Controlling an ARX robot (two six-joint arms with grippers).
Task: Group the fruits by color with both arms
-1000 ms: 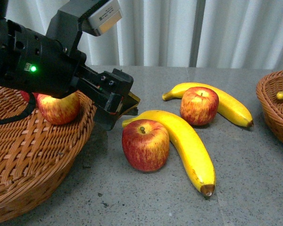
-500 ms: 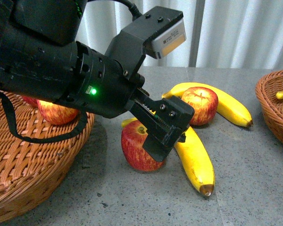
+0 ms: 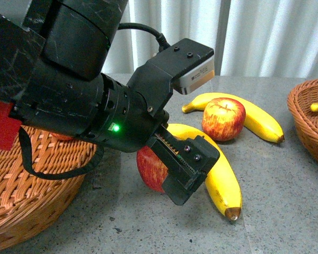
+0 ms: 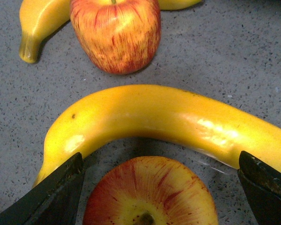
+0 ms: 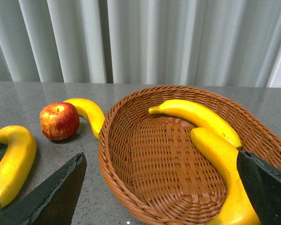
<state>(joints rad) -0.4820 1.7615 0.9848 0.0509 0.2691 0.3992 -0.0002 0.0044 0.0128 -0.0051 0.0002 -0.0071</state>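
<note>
While the left arm (image 3: pixel 79 100) fills most of the front view, its job looks plain: lift the near apple (image 4: pixel 150 194) and carry it to the left basket (image 3: pixel 37 185). The left gripper (image 4: pixel 160 164) hangs over that apple with jaws spread wide, one finger on each side and neither touching it yet. To do this well, I would lower straight down until the pads sit level with the widest part of the fruit, then close slowly. The skin is glossy and round, so a high or off-centre pinch could squirt it out.

The right basket (image 5: pixel 178 154) sits well apart at the far side of the table (image 3: pixel 286 201), already holding two bananas (image 5: pixel 210 136). The right gripper (image 5: pixel 159 187) waits above it, jaws wide and holding nothing. A pale curtain (image 5: pixel 131 42) closes off the back.

The main obstacle is the near banana (image 4: pixel 168 117). It curves around the near apple's far side, just beside it and perhaps touching, so a finger that drifts that way could land on the banana or drag it along. Keeping the fingers in line with the banana's curve, as they sit now, should clear it.

Beyond it, the far banana (image 3: pixel 262 120) lies behind the far apple (image 3: pixel 223 117), the two close together. Both are clear of the left arm's path to the basket and can wait.
</note>
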